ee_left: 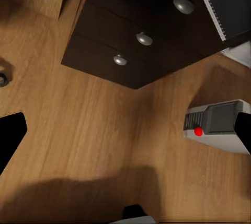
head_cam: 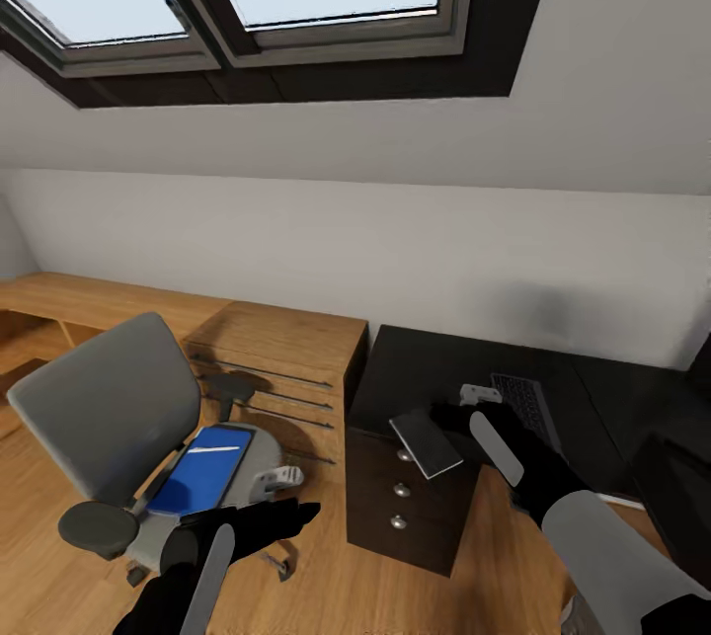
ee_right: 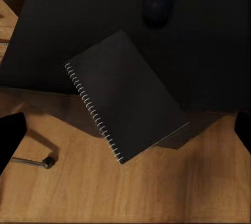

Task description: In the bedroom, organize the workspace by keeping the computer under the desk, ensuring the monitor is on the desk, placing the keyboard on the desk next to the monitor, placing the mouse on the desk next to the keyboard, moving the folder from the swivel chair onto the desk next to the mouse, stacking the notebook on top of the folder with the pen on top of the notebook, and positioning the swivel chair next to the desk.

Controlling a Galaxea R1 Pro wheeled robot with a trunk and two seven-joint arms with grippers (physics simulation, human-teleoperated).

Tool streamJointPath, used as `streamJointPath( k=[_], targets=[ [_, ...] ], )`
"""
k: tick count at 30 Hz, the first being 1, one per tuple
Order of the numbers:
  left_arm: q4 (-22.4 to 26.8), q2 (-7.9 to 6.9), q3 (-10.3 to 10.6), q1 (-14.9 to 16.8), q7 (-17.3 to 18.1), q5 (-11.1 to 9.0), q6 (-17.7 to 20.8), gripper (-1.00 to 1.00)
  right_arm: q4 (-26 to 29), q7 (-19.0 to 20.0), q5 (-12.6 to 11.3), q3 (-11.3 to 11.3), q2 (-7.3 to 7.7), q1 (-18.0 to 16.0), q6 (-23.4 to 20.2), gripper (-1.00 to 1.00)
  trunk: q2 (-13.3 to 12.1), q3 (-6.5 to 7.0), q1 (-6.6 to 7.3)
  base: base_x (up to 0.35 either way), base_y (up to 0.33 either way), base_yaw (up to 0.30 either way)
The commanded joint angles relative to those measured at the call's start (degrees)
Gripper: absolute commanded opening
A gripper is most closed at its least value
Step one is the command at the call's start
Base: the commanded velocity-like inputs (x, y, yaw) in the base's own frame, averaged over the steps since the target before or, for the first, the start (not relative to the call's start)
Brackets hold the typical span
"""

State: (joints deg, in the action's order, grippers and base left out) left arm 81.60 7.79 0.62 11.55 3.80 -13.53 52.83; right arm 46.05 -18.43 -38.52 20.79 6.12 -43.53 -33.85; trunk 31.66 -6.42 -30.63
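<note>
The left gripper (head_cam: 296, 515) hangs open and empty above the floor, while the notebook (head_cam: 426, 442) (right gripper's (head_cam: 464, 408) grip unclear) overhangs the desk (head_cam: 434, 368) edge — folder (head_cam: 200, 469) on the chair (head_cam: 99, 418).

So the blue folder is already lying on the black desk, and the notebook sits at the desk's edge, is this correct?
Not quite. The blue folder lies on the seat of the grey chair, not on the black desk; the head view shows this. The notebook does sit at the desk's edge, partly overhanging it, as the right wrist view also shows.
</note>
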Motion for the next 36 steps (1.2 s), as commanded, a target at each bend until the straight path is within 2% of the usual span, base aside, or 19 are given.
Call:
streamJointPath(
  k=[1,10,22,27,30,31,36],
  targets=[
    [0.1,0.03,-0.1,0.0,0.3,0.3,0.3,1.0,0.1,-0.6,-0.6,0.3,0.09,-0.1,-0.1,1.0,-0.3,0.16,0.23,-0.337,0.0,0.0],
    [-0.1,0.03,-0.1,0.0,0.3,0.3,0.3,1.0,0.1,-0.6,-0.5,0.3,0.03,-0.1,0.0,1.0,-3.9,2.58,2.21,-0.303,0.0,0.0],
    [-2.8,0.11,0.1,0.0,0.3,0.4,0.2,1.0,0.5,-0.6,-0.2,0.5,-0.01,0.2,0.8,1.0,-8.7,5.82,4.84,-0.047,0.0,0.0],
    [-4.1,0.11,0.0,0.0,0.3,0.4,0.2,1.0,2.5,-0.3,-0.2,0.6,-0.07,2.2,0.9,1.0,-8.7,6.05,4.85,-0.003,0.0,0.0],
    [-5.8,0.08,0.0,0.0,0.4,0.5,0.1,1.0,3.7,-0.2,-0.1,0.7,-0.07,4.6,1.5,1.0,-8.7,6.09,4.85,0.0,0.0,0.0],
    [-7.2,0.06,0.0,0.0,0.4,0.5,-0.5,1.0,5.0,-0.3,-0.1,0.7,-0.05,6.0,2.1,1.0,-8.7,6.1,4.85,0.0,0.0,0.0],
    [-9.8,-0.06,0.1,0.0,0.4,0.5,-3.2,1.0,7.9,-0.5,0.1,0.7,0.01,8.7,2.9,1.0,-8.7,6.11,4.85,0.0,0.0,0.0]
  ],
)
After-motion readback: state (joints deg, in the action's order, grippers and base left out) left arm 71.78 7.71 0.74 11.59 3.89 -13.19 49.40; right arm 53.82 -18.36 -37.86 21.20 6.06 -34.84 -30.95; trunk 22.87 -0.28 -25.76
